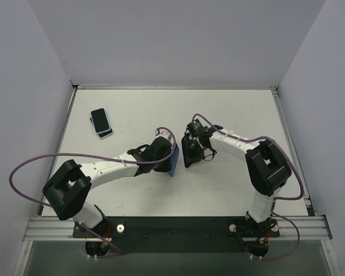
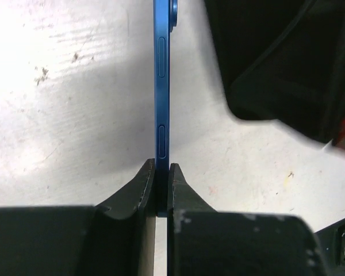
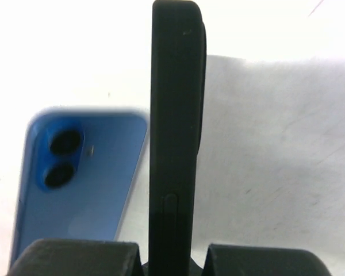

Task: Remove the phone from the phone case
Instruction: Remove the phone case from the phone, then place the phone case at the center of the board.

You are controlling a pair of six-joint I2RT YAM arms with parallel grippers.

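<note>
The bench (image 1: 230,109) is a flat white board, and the left wrist view shows it scuffed and flecked with small dark specks. Plain pale grey walls (image 1: 178,40) close it in at the back and on both sides. A metal rail (image 1: 172,227) runs along the near edge where the arms are bolted.

Near the middle, the left tool (image 2: 162,177) is closed on the blue phone (image 2: 162,86), pinching its lower end, with the phone edge-on to that camera and its side buttons showing. The right tool (image 3: 172,256) is closed on the black phone case (image 3: 175,115), also held edge-on. The phone is out of the case. From above the two sit just beside each other with a narrow gap between them, the phone on the left. The right wrist view shows the phone's back and its two lenses.

Well apart, toward the far left corner, two more phones (image 1: 102,123) lie stacked on the bench.
</note>
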